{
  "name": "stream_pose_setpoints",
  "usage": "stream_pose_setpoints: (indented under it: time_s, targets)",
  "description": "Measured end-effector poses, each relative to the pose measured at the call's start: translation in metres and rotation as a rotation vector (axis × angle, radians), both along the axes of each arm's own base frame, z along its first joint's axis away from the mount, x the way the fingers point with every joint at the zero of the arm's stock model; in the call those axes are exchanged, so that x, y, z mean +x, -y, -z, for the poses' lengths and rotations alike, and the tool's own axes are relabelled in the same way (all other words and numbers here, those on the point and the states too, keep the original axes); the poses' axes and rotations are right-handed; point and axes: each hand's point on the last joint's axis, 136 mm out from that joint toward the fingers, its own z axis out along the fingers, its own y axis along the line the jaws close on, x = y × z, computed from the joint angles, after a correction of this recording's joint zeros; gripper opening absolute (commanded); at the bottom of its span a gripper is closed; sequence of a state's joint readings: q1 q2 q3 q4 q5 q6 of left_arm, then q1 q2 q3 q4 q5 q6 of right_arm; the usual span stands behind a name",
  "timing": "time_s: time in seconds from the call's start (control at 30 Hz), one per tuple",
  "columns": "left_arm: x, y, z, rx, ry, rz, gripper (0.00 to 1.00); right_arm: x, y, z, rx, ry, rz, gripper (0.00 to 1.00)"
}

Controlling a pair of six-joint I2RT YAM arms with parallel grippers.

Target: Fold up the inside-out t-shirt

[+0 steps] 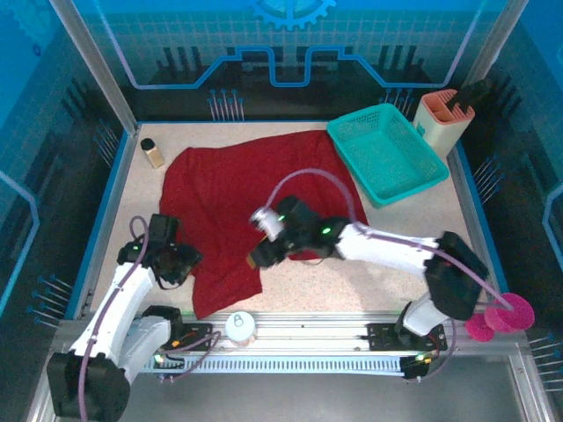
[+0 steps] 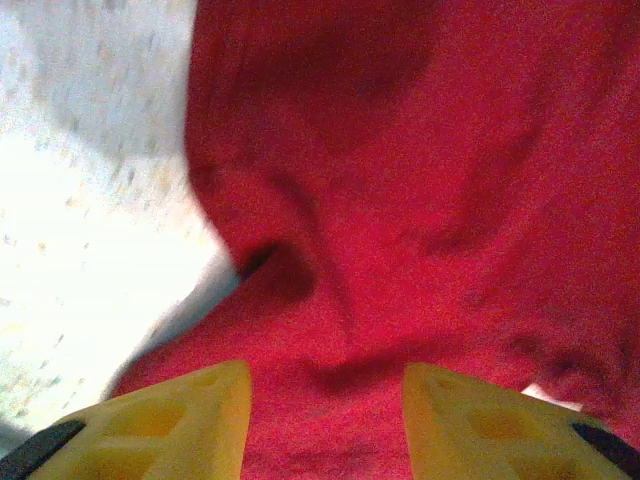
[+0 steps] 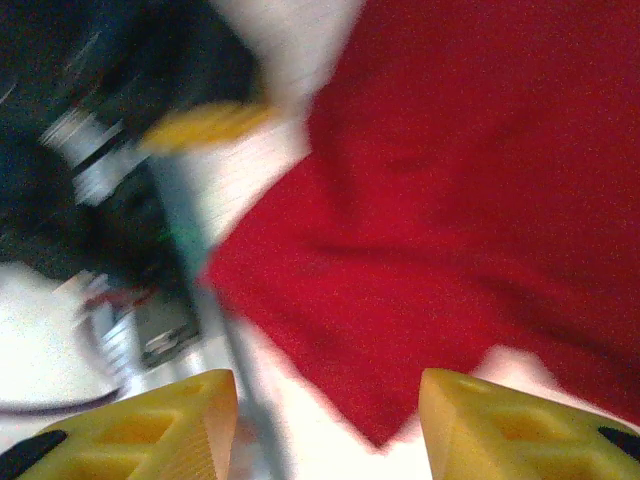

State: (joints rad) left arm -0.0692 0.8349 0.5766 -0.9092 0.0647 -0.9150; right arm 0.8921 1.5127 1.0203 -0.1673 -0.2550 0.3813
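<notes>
t-shirt (image 1: 237,189): dark red, spread and rumpled on the speckled tabletop (image 1: 396,268), covering its middle and left; a narrower tail of cloth runs down toward the near rail and ends in a corner
left gripper (image 1: 182,262): at the t-shirt's left edge on the near side, low over the cloth
left fingers (image 2: 190,420): yellow, standing apart in the left wrist view with nothing clamped; creased red cloth lies under and between them, bare tabletop off to the left
right gripper (image 1: 262,255): at the t-shirt's near edge, its arm stretched across the tabletop from the right base
right fingers (image 3: 490,425): yellow, spread wide in the right wrist view, gripping nothing; the t-shirt's near corner points down between them, and the left arm shows blurred at upper left
basket (image 1: 387,154): teal mesh, at the far right, turned at an angle; the t-shirt's far right edge reaches its nearest corner, touching or not i cannot tell
holder (image 1: 442,123): peach, with dark things in it, just beyond the basket
block (image 1: 152,153): small, wooden, with a dark top, at the far left, near the t-shirt but apart from it
white round thing (image 1: 239,325): resting on the metal rail (image 1: 334,327) between the arm bases
</notes>
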Motion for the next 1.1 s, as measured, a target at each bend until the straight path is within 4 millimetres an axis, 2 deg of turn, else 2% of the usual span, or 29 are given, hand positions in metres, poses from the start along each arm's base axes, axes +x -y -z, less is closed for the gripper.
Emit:
stream_pose_setpoints:
  time_s: [0.03, 0.13, 0.23, 0.3, 0.37, 0.47, 0.63, 0.8, 0.83, 0.93, 1.0, 1.1]
  targets:
    - [-0.008, 0.004, 0.003, 0.000, -0.017, 0.014, 0.45, 0.026, 0.028, -0.001, -0.017, 0.011, 0.138, 0.55]
    - [-0.029, 0.017, 0.012, -0.004, -0.075, 0.060, 0.45, 0.069, 0.104, 0.010, -0.092, -0.006, 0.463, 0.58]
    - [-0.046, 0.024, 0.021, 0.013, -0.143, 0.099, 0.46, 0.080, 0.167, 0.035, -0.174, -0.081, 0.702, 0.60]
    - [-0.058, 0.029, 0.028, 0.030, -0.195, 0.133, 0.49, 0.081, 0.198, 0.050, -0.211, -0.136, 0.811, 0.60]
    - [-0.071, 0.032, 0.035, 0.055, -0.252, 0.160, 0.50, 0.080, 0.222, 0.059, -0.229, -0.177, 0.890, 0.60]
    - [-0.085, 0.031, 0.043, 0.096, -0.313, 0.181, 0.51, 0.080, 0.242, 0.066, -0.236, -0.218, 0.953, 0.61]
    - [-0.093, 0.035, 0.053, 0.134, -0.351, 0.193, 0.55, 0.078, 0.268, 0.076, -0.252, -0.268, 1.077, 0.64]
    - [-0.096, 0.040, 0.066, 0.161, -0.393, 0.176, 0.55, 0.068, 0.302, 0.100, -0.278, -0.399, 1.249, 0.66]
    - [-0.095, 0.041, 0.067, 0.161, -0.396, 0.167, 0.50, 0.065, 0.305, 0.105, -0.278, -0.421, 1.269, 0.66]
    - [-0.091, 0.045, 0.070, 0.147, -0.384, 0.143, 0.16, 0.054, 0.308, 0.117, -0.275, -0.482, 1.304, 0.65]
    - [-0.095, 0.045, 0.070, 0.138, -0.401, 0.129, 0.02, 0.053, 0.309, 0.120, -0.269, -0.499, 1.322, 0.63]
    - [-0.094, 0.046, 0.065, 0.122, -0.376, 0.124, 0.00, 0.054, 0.313, 0.121, -0.258, -0.503, 1.348, 0.63]
